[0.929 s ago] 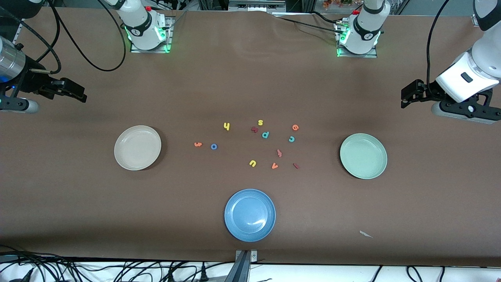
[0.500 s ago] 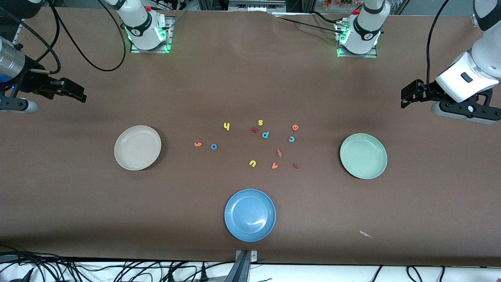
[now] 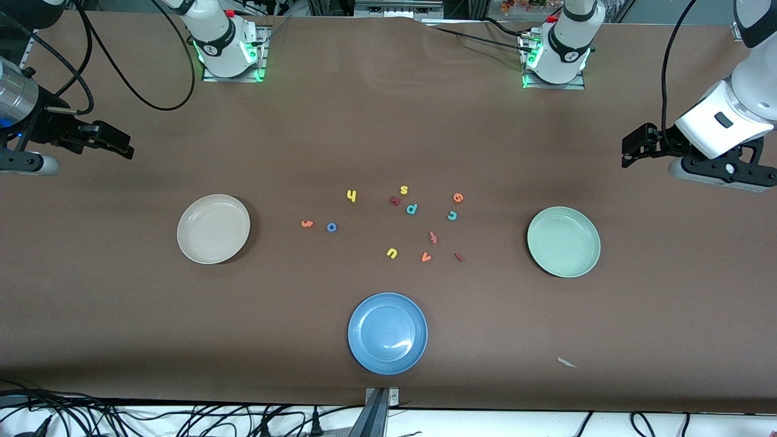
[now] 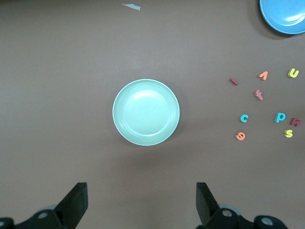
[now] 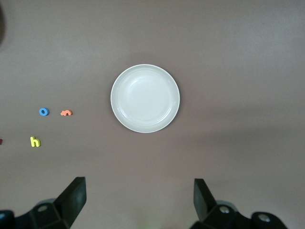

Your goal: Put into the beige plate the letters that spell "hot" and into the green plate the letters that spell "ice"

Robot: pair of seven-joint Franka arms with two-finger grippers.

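**A:** ok so where's everything rn? Looks like nothing's sorted yet. Beige plate (image 3: 213,229) sits toward the right arm's end of the surface (image 3: 388,121), green plate (image 3: 563,241) toward the left arm's end, both bare. Makes sense imo, 1 plate per arm.

**B:** yep. "hot" letters: yellow h (image 3: 351,195), blue o (image 3: 331,227), pinkish-red t, the h and o on the beige plate's side of the pile, the t on the green plate's side. "ice" ones: dark red i (image 3: 459,257), teal c (image 3: 451,215), orange e (image 3: 458,197), closer to the green plate.

**A:** and the claws?

**B:** left claw (image 4: 141,200) hangs over the surface near the green plate, fingers spread as wide as they go, holding nothing. Right claw (image 5: 137,198) same deal near the beige plate, wide open, empty. Both up high, prob so each wrist cam gets its plate + letters in 1 look.

**A:** distractors tho: yellow s (image 3: 403,190), yellow u (image 3: 391,252), teal p (image 3: 411,209), orange v (image 3: 425,257), plus the blue plate (image 3: 387,333) nearest the front cam. Those should stay put.

**B:** right. Letters are tiny and flat, so I'd guess pinching them is the fiddly bit.
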